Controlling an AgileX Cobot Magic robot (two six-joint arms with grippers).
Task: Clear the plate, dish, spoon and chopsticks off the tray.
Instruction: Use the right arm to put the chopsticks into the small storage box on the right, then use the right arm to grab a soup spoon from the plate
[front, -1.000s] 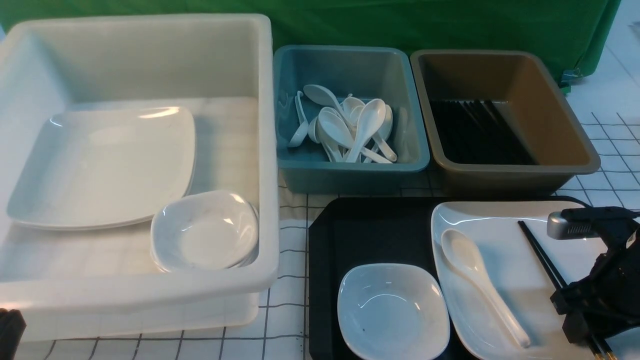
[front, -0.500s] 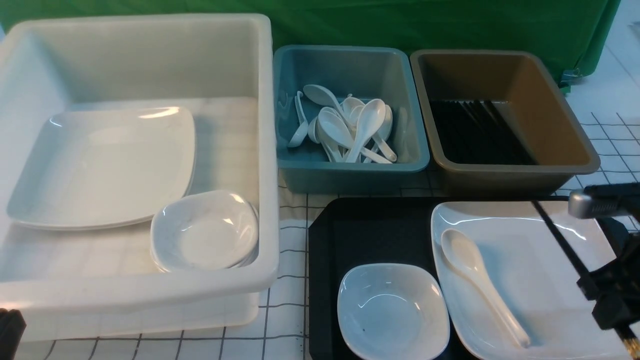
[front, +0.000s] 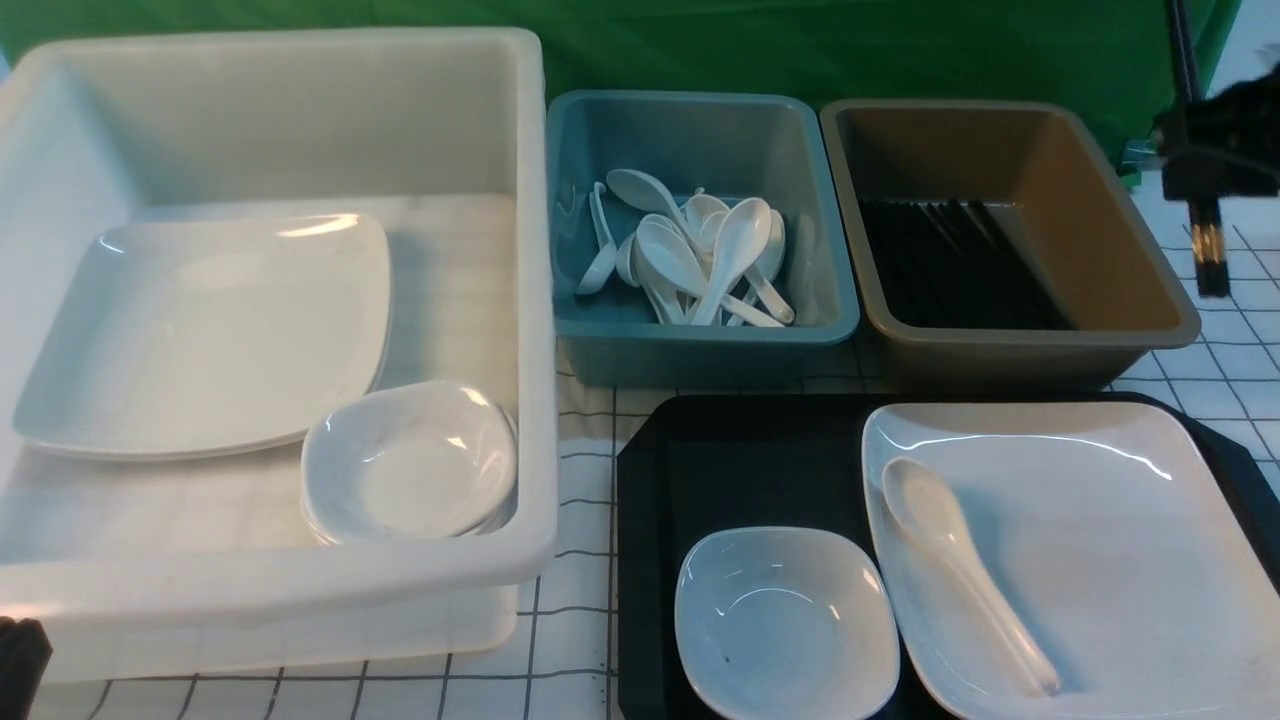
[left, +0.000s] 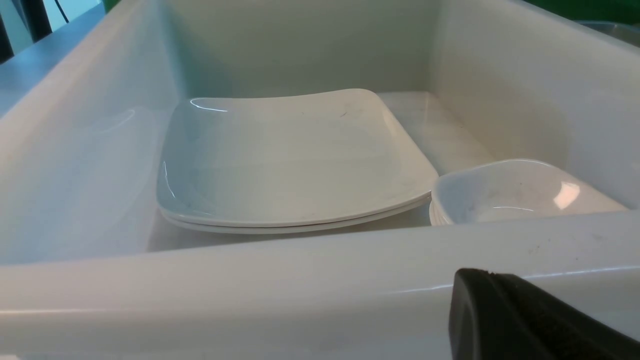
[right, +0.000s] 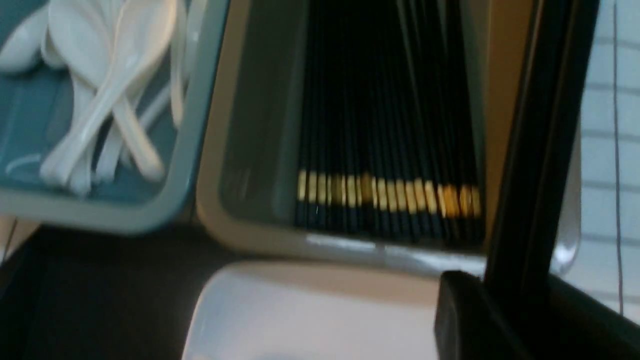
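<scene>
The black tray (front: 740, 460) sits front right. On it lie the large white plate (front: 1100, 570) and, to its left, the small dish (front: 785, 625). The white spoon (front: 960, 560) rests on the plate's left part. My right gripper (front: 1200, 160) is high at the far right, beside the brown bin, shut on the black chopsticks (front: 1208, 240), which hang almost upright with their gold ends down. The right wrist view shows the chopsticks (right: 540, 140) clamped in that gripper (right: 510, 310). My left gripper (left: 487, 300) is shut and empty, low outside the white bin's near wall.
A big white bin (front: 540, 300) at the left holds stacked plates (front: 210, 330) and dishes (front: 410, 460). A teal bin (front: 700, 345) holds several spoons. The brown bin (front: 1030, 345) holds a row of black chopsticks. A green cloth hangs behind.
My right gripper closed on the chopsticks at the plate's right side, then lifted them up and away to beside the brown bin. The left arm stayed still.
</scene>
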